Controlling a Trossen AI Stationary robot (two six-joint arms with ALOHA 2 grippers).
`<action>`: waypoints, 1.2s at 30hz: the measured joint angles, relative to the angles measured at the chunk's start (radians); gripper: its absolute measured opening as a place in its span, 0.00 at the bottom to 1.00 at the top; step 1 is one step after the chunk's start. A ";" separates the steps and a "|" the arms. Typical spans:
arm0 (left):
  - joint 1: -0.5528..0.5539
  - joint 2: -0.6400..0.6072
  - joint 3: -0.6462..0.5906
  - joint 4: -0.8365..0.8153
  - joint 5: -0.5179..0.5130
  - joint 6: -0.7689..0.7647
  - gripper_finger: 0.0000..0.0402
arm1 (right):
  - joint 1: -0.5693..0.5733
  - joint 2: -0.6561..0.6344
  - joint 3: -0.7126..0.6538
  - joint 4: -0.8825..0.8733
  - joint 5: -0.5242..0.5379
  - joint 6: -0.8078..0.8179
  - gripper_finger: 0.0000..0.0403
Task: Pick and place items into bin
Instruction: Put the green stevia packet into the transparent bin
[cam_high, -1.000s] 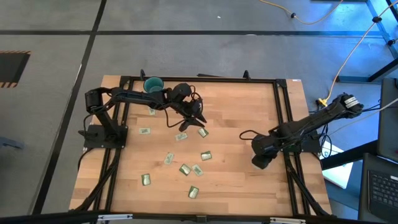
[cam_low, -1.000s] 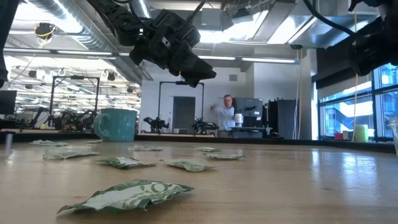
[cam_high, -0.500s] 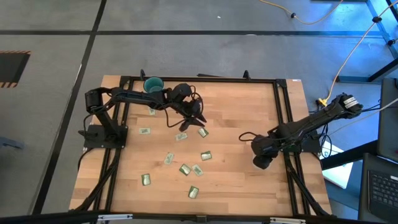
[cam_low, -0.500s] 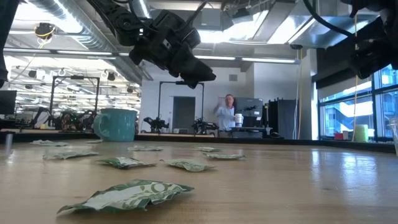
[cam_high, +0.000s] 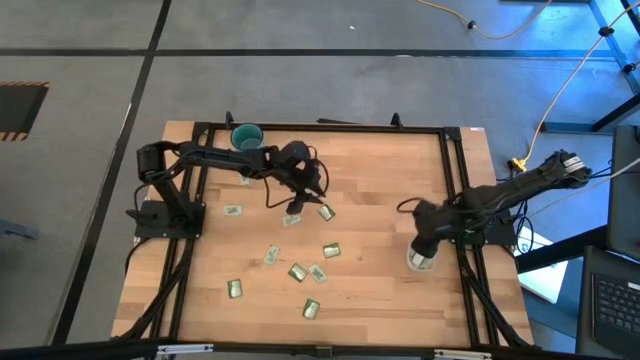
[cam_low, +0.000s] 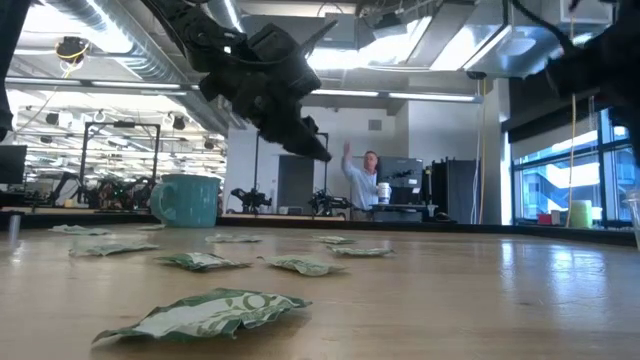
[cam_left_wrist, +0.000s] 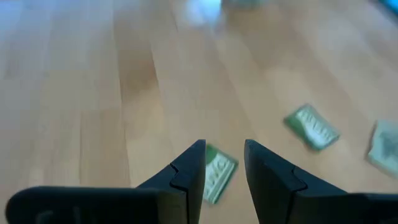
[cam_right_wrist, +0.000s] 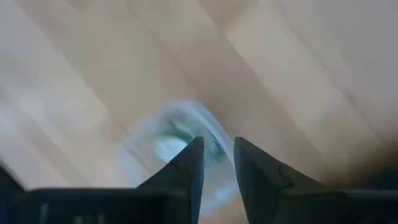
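Observation:
Several pale green foil packets (cam_high: 297, 271) lie flat on the wooden table, also seen in the low view as packets (cam_low: 205, 312). My left gripper (cam_high: 300, 197) hangs open above two of them; in its wrist view one packet (cam_left_wrist: 216, 175) lies below the gap between the fingers and another packet (cam_left_wrist: 312, 126) lies beside it. My left gripper (cam_low: 305, 140) slants downward, clear of the table. The clear bin (cam_high: 421, 260) stands near the table's right edge. My right gripper (cam_high: 428, 236) hovers over it, open; the bin (cam_right_wrist: 177, 146) shows blurred under its fingers with something green inside.
A teal mug (cam_high: 246, 136) stands at the far left corner, the same mug (cam_low: 187, 200) showing in the low view. More packets (cam_high: 236, 289) lie toward the near edge. A black frame (cam_high: 455, 180) borders the table. A person (cam_low: 360, 180) stands far off in the room.
My left gripper has tipped further down and dropped toward the packets below it. My right gripper has shifted a little over the bin, toward the far edge, so the bin now shows partly uncovered in the high view.

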 joint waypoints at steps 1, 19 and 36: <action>-0.012 0.000 0.000 -0.013 -0.031 0.016 0.26 | -0.004 -0.029 0.000 0.024 0.018 -0.019 0.23; -0.107 0.138 0.000 0.024 -0.264 0.048 0.26 | -0.084 -0.286 -0.006 0.213 0.222 -0.354 0.23; -0.106 0.246 0.019 0.048 -0.349 0.044 0.21 | -0.085 -0.286 -0.007 0.212 0.221 -0.356 0.23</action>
